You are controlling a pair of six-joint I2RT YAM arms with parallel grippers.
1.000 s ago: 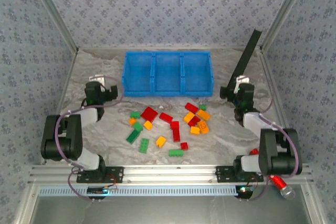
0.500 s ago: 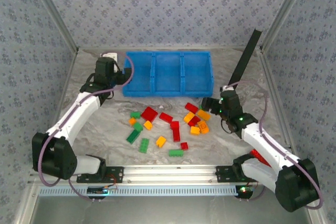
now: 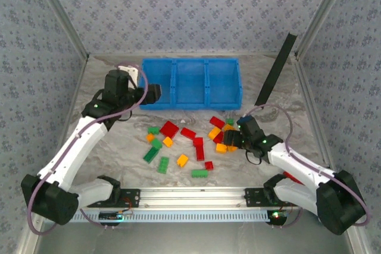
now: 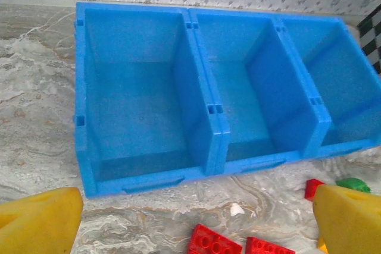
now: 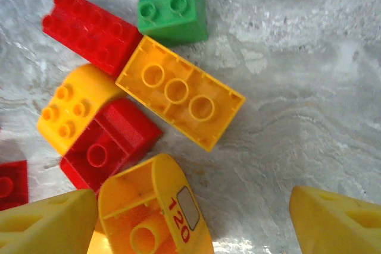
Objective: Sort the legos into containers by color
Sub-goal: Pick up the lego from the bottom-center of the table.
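Observation:
The legos (image 3: 184, 141) lie scattered mid-table in red, green and orange. Behind them stand the containers (image 3: 190, 61), three compartments of one blue tray (image 4: 205, 96), all bare inside. My left gripper (image 3: 153, 93) hovers open at the tray's front left corner, its yellow fingers (image 4: 38, 221) holding nothing; red bricks (image 4: 217, 242) lie below. My right gripper (image 3: 230, 138) is low over the right cluster, open. Between its fingertips (image 5: 336, 218) lies an orange curved brick marked 120 (image 5: 158, 212), close to the left finger and well apart from the right one. An upturned orange brick (image 5: 178, 99) lies just beyond.
A green brick (image 5: 172, 13), red bricks (image 5: 89, 31) and a rounded orange one (image 5: 71, 108) crowd the right gripper's left side. A black bar (image 3: 275, 69) leans at the back right. Aluminium rail (image 3: 190, 194) bounds the near edge; patterned walls close in the sides.
Both arms unfolded from their resting poses. The left reached forward to the tray's front left corner. The right swung down over the right brick cluster, its jaws narrowing slightly.

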